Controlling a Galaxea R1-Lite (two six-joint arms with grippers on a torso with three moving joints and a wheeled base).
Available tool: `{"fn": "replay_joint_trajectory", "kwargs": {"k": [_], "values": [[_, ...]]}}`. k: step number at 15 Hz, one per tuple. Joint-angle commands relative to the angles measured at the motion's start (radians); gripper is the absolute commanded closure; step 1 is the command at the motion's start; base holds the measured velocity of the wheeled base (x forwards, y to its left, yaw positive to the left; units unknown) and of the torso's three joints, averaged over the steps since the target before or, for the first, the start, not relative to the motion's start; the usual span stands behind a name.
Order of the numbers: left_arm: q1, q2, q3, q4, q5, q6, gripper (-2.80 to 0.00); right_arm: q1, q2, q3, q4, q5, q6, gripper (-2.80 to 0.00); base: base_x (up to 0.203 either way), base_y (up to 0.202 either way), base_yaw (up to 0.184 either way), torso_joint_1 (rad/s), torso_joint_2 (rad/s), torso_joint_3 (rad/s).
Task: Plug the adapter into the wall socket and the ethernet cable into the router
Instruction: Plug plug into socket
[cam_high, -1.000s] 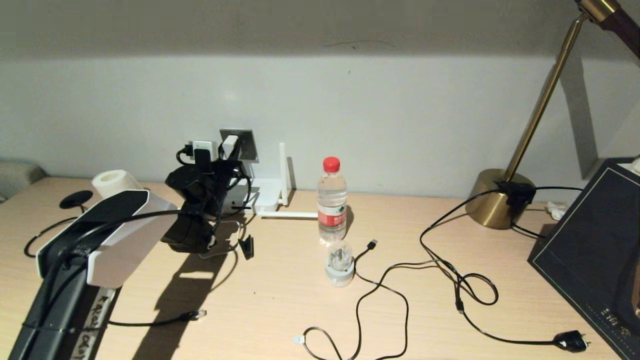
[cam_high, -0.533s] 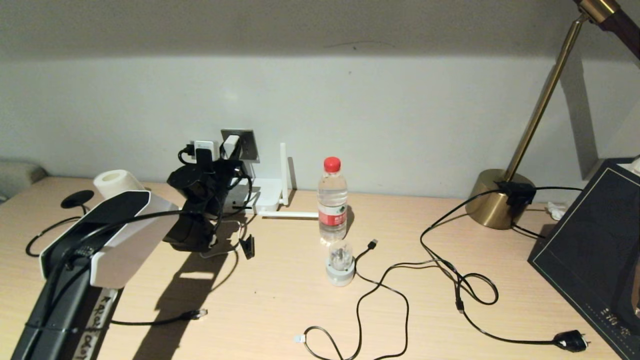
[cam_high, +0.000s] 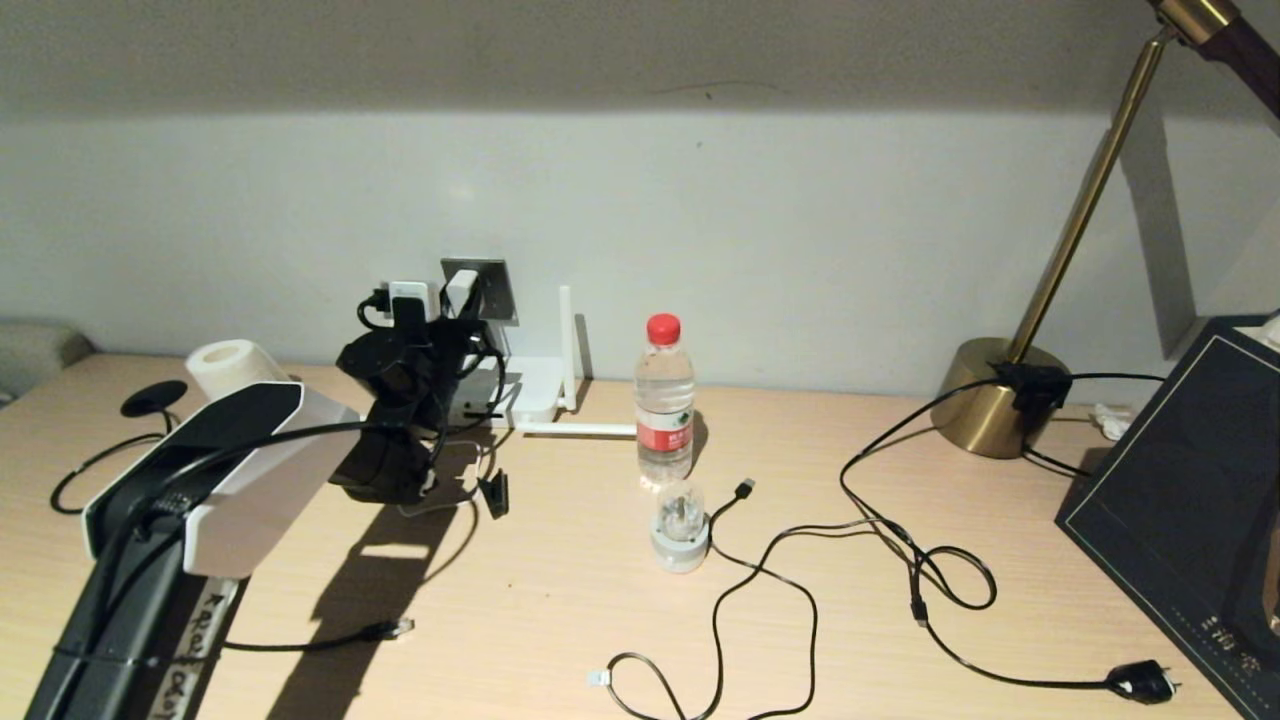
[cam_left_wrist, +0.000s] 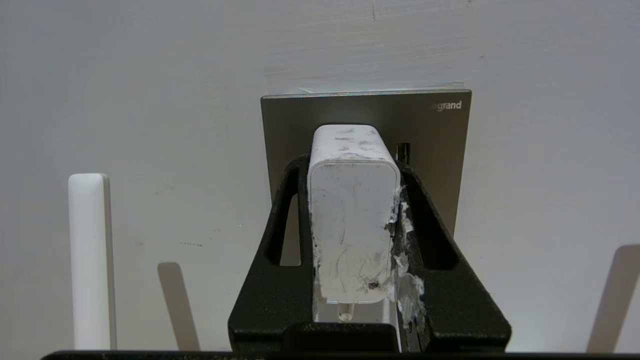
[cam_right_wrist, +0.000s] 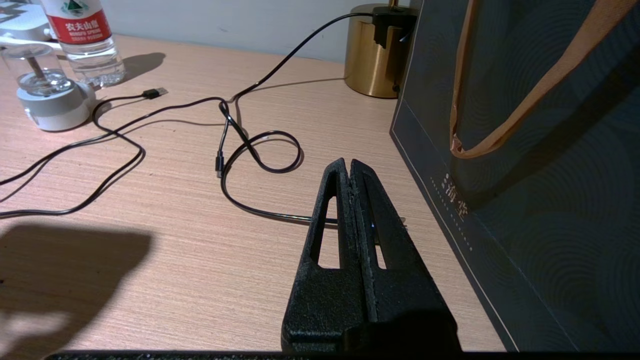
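Wall socket (cam_left_wrist: 365, 120): left pincer (cam_left_wrist: 352, 165) clamps adapter (cam_left_wrist: 350, 220) against it; misaligned prongs could jam. Right pincer (cam_right_wrist: 350, 170) closed, empty.

Likely a home desk or hotel-room setting, though too little of the room shows to be sure. Pale wood-grain desk (cam_high: 560, 600) against a plain white wall. Brass lamp (cam_high: 1000, 405) far right, dark gift bag (cam_high: 1180, 500) near right. Water bottle (cam_high: 664, 400) mid-desk, loose black cords (cam_high: 800, 560), paper roll (cam_high: 225, 365) far left.
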Motion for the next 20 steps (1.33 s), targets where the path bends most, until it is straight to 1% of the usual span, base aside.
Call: {"fn": "replay_joint_trajectory", "kwargs": {"k": [1, 3, 5, 10, 12, 16, 20], "values": [[-0.005, 0.015, 0.001, -0.006, 0.01, 0.001, 0.0, 0.0, 0.001, 0.035, -0.001, 0.0, -0.001, 0.0, 0.0, 0.0, 0.0, 0.0, 0.0, 0.0], [-0.008, 0.013, 0.001, -0.006, 0.012, 0.001, 0.0, 0.0, 0.001, 0.035, -0.001, 0.0, -0.001, 0.0, 0.0, 0.0, 0.0, 0.0, 0.0, 0.0], [-0.014, 0.013, -0.001, -0.008, 0.034, 0.0, 0.0, 0.0, 0.001, 0.035, -0.001, 0.0, -0.001, 0.0, 0.0, 0.0, 0.0, 0.0, 0.0, 0.0], [-0.02, 0.027, -0.001, -0.012, 0.041, -0.002, 0.0, 0.0, 0.001, 0.035, -0.001, 0.0, -0.001, 0.0, 0.0, 0.0, 0.0, 0.0, 0.0, 0.0], [-0.019, 0.033, -0.003, -0.014, 0.054, -0.003, 0.0, 0.0, 0.001, 0.035, -0.001, 0.0, -0.001, 0.0, 0.0, 0.0, 0.0, 0.0, 0.0, 0.0], [-0.018, 0.058, -0.058, -0.017, 0.061, -0.006, 0.0, 0.0, 0.001, 0.035, -0.001, 0.0, -0.001, 0.0, 0.0, 0.0, 0.0, 0.0, 0.0, 0.0], [-0.018, 0.064, -0.074, -0.014, 0.056, -0.007, 0.0, 0.0, 0.001, 0.035, -0.001, 0.0, -0.001, 0.0, 0.0, 0.0, 0.0, 0.0, 0.0, 0.0]]}}
